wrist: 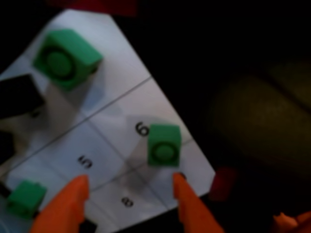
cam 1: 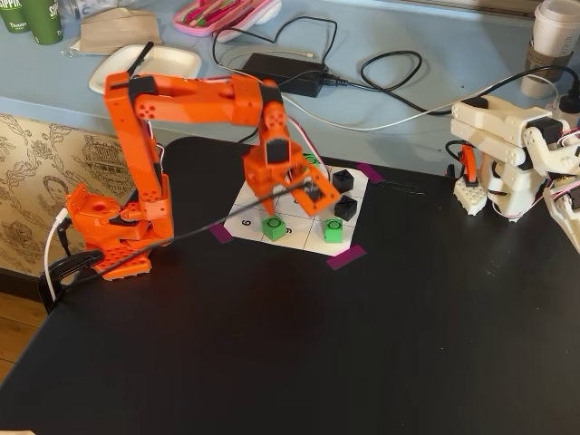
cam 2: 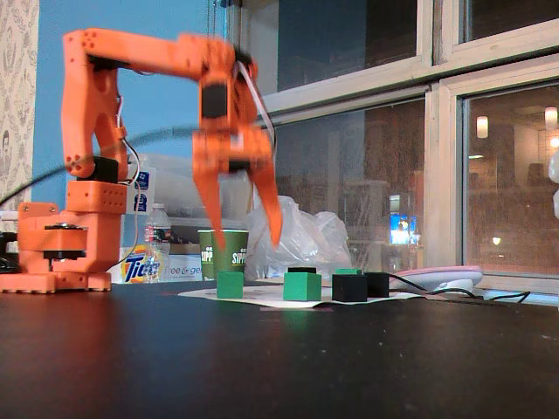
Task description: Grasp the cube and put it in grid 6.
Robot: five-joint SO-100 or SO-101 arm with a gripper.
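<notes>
Green cube (wrist: pixel 164 144) sitting in grid 6 (wrist: pixel 127 127) in the wrist view, just right of the printed digit, its lower edge at the line to the next cell, whose digit stays mostly covered. Blurred and dim throughout; sheet (cam 1: pixel 243 217) partly hidden by the arm in a fixed view. Three green cubes counted, two black cubes (cam 1: pixel 343 179) clear in that fixed view. Orange gripper (wrist: pixel 131 190) hanging above the sheet, tips pointing down, fingers (cam 2: pixel 210 199) spread wide apart, holding nothing.
</notes>
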